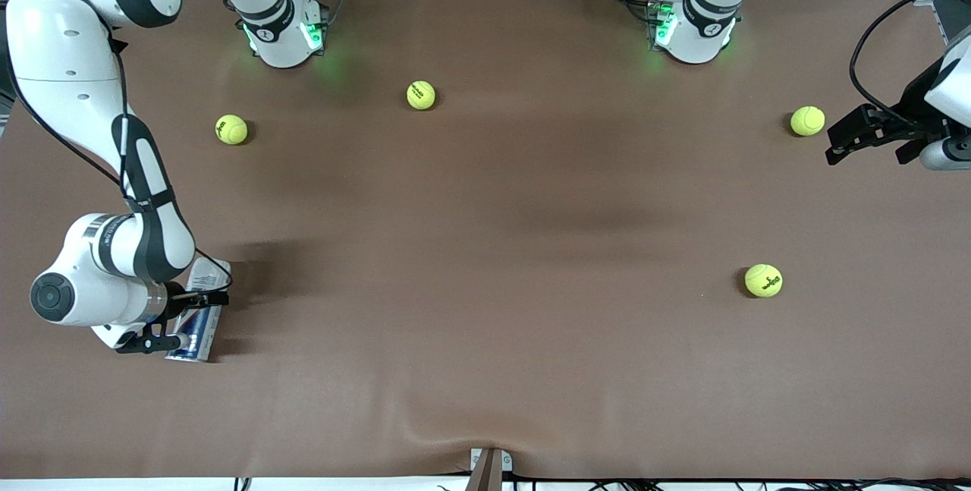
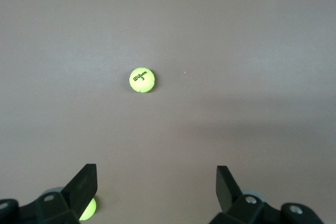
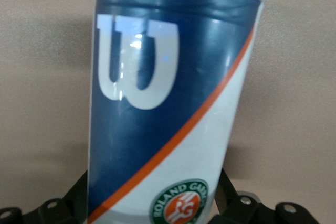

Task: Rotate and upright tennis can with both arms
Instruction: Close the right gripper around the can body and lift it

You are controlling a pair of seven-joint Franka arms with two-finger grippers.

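The tennis can lies on its side on the brown table, near the right arm's end and closer to the front camera than the balls. It has a white label with a dark blue panel and an orange-red stripe. My right gripper reaches down over it, and its black fingers stand open on both sides of the can. My left gripper hangs open and holds nothing at the left arm's end, beside a tennis ball. In the left wrist view its fingers stand wide apart.
Several yellow-green tennis balls lie on the table: one and another near the bases, and one closer to the front camera. The cloth bulges at the front edge.
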